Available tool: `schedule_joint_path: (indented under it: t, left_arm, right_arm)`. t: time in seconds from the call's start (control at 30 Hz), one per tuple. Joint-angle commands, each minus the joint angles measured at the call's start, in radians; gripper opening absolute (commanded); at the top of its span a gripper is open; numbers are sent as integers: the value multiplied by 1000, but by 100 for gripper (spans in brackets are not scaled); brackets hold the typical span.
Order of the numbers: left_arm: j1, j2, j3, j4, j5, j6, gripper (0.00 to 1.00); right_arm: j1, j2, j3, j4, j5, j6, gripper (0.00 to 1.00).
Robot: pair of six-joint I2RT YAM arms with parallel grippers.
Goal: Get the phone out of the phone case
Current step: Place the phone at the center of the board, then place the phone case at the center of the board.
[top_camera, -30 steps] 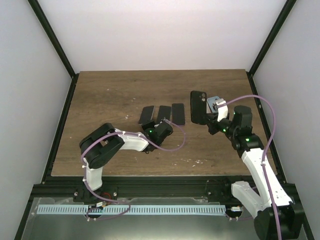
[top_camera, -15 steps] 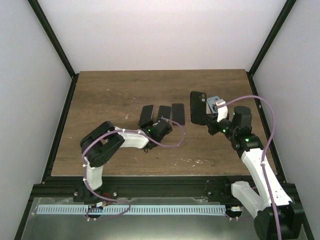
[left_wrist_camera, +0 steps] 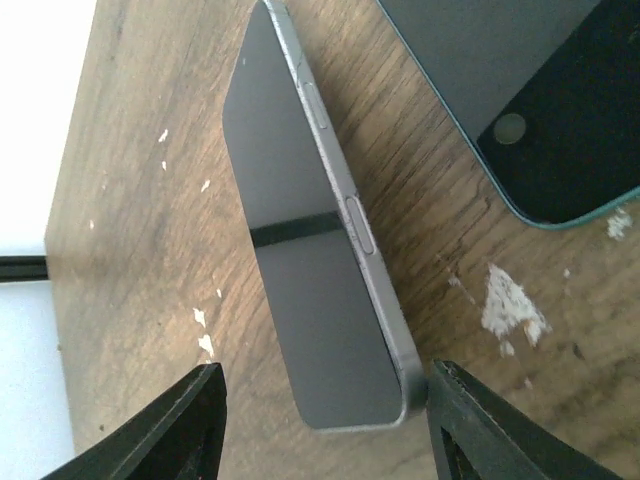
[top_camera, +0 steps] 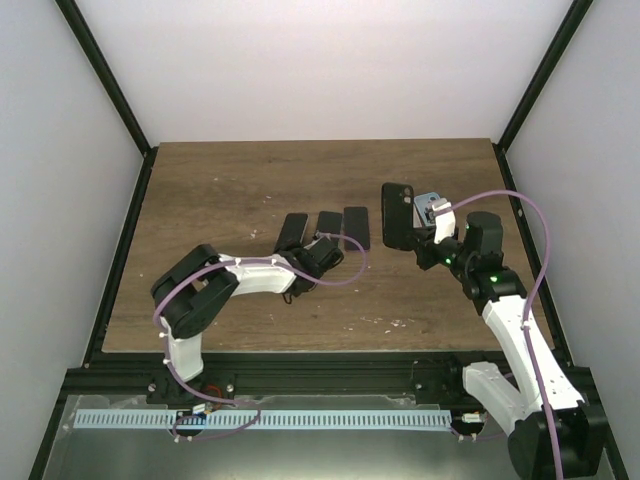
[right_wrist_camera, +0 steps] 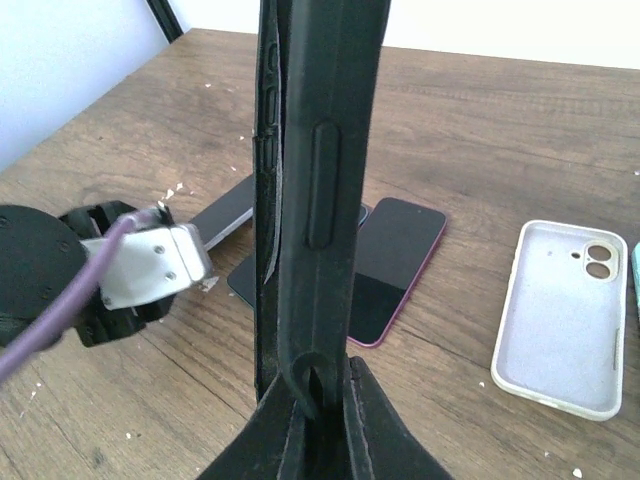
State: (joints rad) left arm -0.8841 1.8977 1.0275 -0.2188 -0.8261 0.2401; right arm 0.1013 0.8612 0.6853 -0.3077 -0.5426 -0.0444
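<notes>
My right gripper (top_camera: 425, 243) (right_wrist_camera: 325, 395) is shut on the bottom edge of the black phone case (top_camera: 397, 214) (right_wrist_camera: 322, 150) and holds it upright and edge-on above the table. The thin dark strip on the left is the case's other side wall. My left gripper (top_camera: 305, 262) (left_wrist_camera: 322, 390) is open and low over the table. Its fingers straddle the near end of a grey phone (left_wrist_camera: 300, 270) (top_camera: 292, 230) that lies tilted. The right fingertip (left_wrist_camera: 470, 420) is at that phone's corner, and the left fingertip (left_wrist_camera: 180, 420) stands apart from it.
Two more bare phones lie beside the grey one: a teal-edged one (left_wrist_camera: 530, 90) (top_camera: 328, 225) and a purple-edged one (right_wrist_camera: 400, 265) (top_camera: 356, 227). An empty white case (right_wrist_camera: 565, 315) lies on the table to the right. White flecks dot the wood.
My left gripper has opened at the leftmost grey phone. The right arm and the black case have held still.
</notes>
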Motion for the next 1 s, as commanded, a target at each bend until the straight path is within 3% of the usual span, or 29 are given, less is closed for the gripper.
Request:
schedule_joint_path:
  t: [0.0, 0.23, 0.4, 0.63, 0.77, 0.97]
  left_arm:
    - [5, -101, 27, -127, 74, -132, 57]
    - [5, -313, 74, -328, 260, -284, 62]
    - [25, -537, 116, -403, 403, -327, 80]
    - [239, -776, 25, -382, 733, -399, 90]
    - [271, -892, -140, -285, 707, -413, 90]
    - [272, -937, -151, -301, 472, -379, 88]
  right_arm:
    - [-7, 24, 80, -36, 30, -29, 1]
    - [-7, 127, 325, -248, 66, -128, 1]
    - [-7, 225, 491, -437, 115, -235, 1]
    - [-8, 380, 620, -683, 149, -371, 1]
    - [-36, 468, 618, -782, 111, -403, 1]
    - [-181, 576, 536, -855, 21, -493, 1]
